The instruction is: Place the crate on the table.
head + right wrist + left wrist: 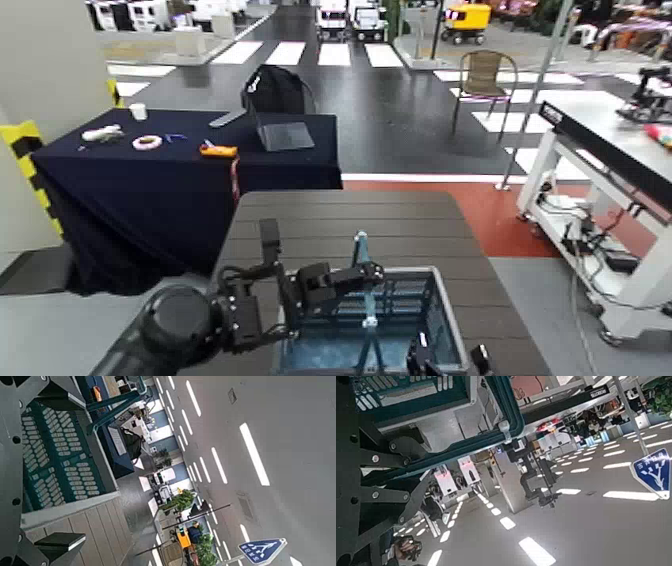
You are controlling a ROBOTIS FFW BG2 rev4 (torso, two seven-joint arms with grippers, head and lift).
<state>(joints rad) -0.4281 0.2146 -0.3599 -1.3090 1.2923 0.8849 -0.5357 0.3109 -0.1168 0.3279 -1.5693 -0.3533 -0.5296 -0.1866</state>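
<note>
While reaching in from the left, left gripper shut tight on the thin teal handle of the crate. Right gripper low at the crate's near rim, open. Crate low over the near end of the brown slatted table. Navy cloth table behind, chair farther back.

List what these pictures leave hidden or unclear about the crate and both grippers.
- Crate: its near end is cut off by the head view's lower edge.
- Left gripper: it covers part of the teal handle in the head view.
- Right gripper: mostly below the head view's edge; its own wrist view shows only finger parts.
</note>
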